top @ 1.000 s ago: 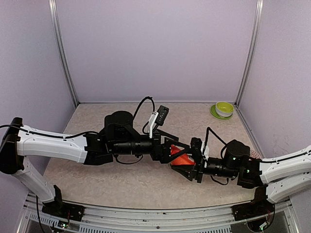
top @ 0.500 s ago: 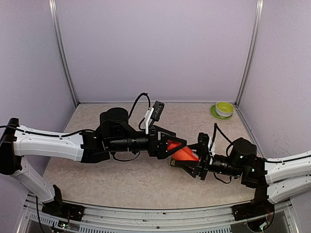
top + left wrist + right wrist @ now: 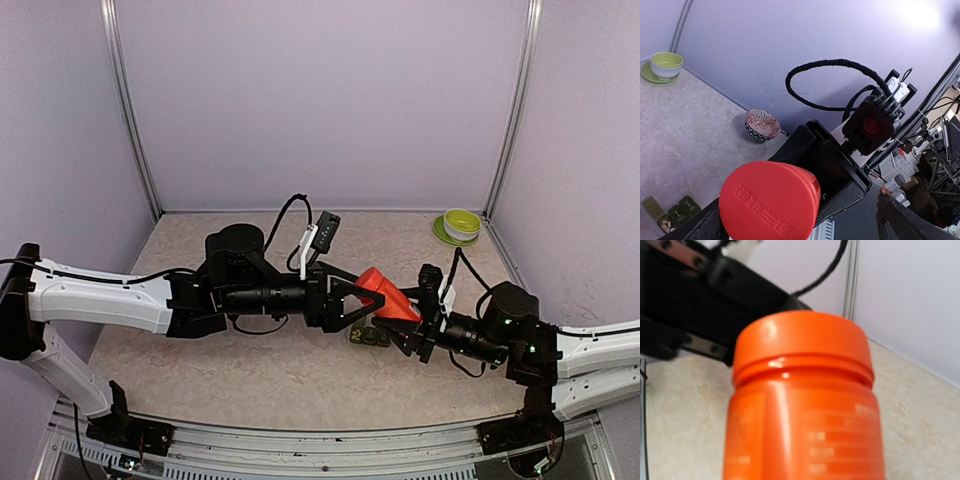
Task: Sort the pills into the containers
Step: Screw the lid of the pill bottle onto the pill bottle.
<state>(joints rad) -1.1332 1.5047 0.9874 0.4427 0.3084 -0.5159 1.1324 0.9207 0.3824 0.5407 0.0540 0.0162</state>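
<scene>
The red-orange bottle (image 3: 390,298) hangs tilted above the table, its cap towards my left gripper. My right gripper (image 3: 412,322) is shut on its lower body; the bottle (image 3: 805,400) fills the right wrist view and hides the fingers. My left gripper (image 3: 362,302) is open, its fingers wide on both sides of the cap (image 3: 769,202) without closing on it. The containers (image 3: 368,336), a strip of three small dark-green boxes, lie on the table below the bottle. In the left wrist view the containers (image 3: 671,213) show one open box with pale pills in it.
A green cup on a green saucer (image 3: 461,224) stands at the back right corner. A patterned bowl (image 3: 762,125) sits by the right wall. Purple walls enclose the beige table (image 3: 250,360) on three sides.
My right gripper has carried the bottle up and to the right, uncovering the containers. The left arm barely moved and its fingers are off the bottle.
</scene>
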